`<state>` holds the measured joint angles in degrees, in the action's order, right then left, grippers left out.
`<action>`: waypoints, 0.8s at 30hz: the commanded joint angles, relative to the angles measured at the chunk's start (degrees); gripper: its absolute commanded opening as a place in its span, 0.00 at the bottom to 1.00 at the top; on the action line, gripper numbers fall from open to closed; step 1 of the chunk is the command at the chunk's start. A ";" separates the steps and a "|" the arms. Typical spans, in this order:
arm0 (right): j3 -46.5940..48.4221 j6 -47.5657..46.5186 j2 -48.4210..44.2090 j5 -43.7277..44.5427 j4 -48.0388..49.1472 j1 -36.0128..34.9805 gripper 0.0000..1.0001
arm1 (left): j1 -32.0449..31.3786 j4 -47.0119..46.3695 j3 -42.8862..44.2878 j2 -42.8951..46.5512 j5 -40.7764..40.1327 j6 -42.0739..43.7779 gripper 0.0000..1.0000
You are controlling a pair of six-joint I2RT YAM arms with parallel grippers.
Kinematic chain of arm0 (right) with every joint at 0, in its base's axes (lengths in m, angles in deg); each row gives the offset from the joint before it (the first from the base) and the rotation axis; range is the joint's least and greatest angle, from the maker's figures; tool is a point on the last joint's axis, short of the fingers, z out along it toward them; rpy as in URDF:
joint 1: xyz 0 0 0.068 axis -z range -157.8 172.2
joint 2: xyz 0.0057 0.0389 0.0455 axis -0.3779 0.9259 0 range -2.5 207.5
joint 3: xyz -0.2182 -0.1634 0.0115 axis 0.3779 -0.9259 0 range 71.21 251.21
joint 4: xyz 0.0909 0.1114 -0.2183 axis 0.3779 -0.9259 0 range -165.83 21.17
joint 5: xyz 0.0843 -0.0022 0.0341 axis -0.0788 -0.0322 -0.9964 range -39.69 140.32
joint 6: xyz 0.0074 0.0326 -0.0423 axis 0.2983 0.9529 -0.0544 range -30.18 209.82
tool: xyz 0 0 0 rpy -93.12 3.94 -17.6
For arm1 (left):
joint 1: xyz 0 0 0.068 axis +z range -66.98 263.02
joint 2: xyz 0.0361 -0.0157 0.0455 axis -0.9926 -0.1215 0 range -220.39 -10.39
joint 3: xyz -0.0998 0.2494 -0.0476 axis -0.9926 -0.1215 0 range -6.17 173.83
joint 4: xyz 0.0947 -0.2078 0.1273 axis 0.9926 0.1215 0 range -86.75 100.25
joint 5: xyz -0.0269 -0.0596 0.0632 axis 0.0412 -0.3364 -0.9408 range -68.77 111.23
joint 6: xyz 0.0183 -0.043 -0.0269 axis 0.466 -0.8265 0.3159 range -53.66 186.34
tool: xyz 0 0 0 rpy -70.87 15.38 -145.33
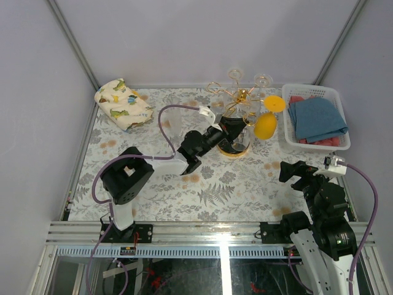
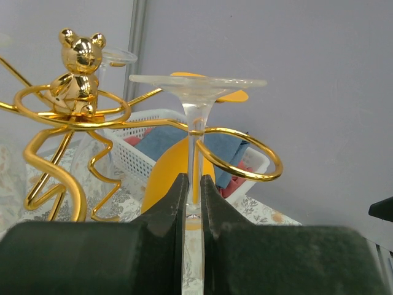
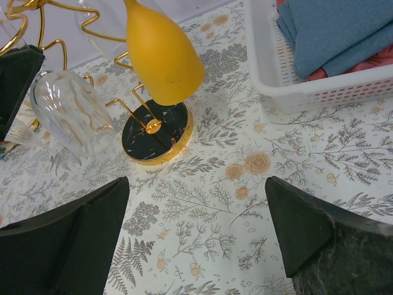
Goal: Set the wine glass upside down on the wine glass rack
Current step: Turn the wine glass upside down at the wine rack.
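Setting: robot test cell in a laboratory.
Evidence: plain grey panel walls (image 1: 202,37) box in a table (image 1: 233,190) with a floral cover. An aluminium rail (image 1: 202,228) at 6 o'clock carries two bolted arms, each trailing a purple cable (image 1: 161,120). Staged household props sit from 12 to 2 o'clock: wine glass rack (image 1: 242,95), white basket (image 1: 286,120).

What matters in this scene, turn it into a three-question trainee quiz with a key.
1. True or false: the right gripper stands open, holding nothing.
2. The left gripper pinches the clear wine glass, upside down at the gold wire rack, by its: A bowl, B stem, C foot.
3. What lies in the white plastic lattice basket?
Key: 1 true; 2 B; 3 folded blue cloth.
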<state>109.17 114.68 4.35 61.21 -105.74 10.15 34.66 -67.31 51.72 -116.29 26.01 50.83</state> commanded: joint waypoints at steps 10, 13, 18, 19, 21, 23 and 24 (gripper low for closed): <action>-0.03 -0.61 -0.35 -0.53 2.89 -0.19 0.99 | -1.23 -4.99 -0.56 1.12 1.66 3.91 0.00; -0.09 -0.63 -0.26 -0.69 2.89 -0.23 0.99 | -1.21 -6.94 -2.24 1.74 3.46 4.14 0.00; -0.05 -0.62 -0.35 -0.67 2.87 -0.21 0.99 | -1.23 -7.13 -3.31 2.26 6.45 4.67 0.00; -0.07 -0.64 -0.35 -0.62 2.86 -0.20 0.99 | -1.25 -7.12 -3.48 2.41 6.73 4.76 0.00; -0.05 -0.62 -0.33 -0.55 2.87 -0.25 0.99 | -1.22 -7.05 -3.86 2.62 7.05 4.98 0.00; -0.08 -0.66 -0.26 -0.54 2.87 -0.25 0.99 | -1.28 -6.51 -4.10 2.79 7.15 5.25 0.02; -0.07 -0.66 -0.18 -0.57 2.89 -0.25 0.99 | -1.22 -6.27 -4.10 2.94 7.28 5.41 0.03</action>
<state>109.15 114.68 4.35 61.19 -105.63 10.15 33.77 -68.80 48.24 -115.68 32.19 54.00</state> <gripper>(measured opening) 0.993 0.047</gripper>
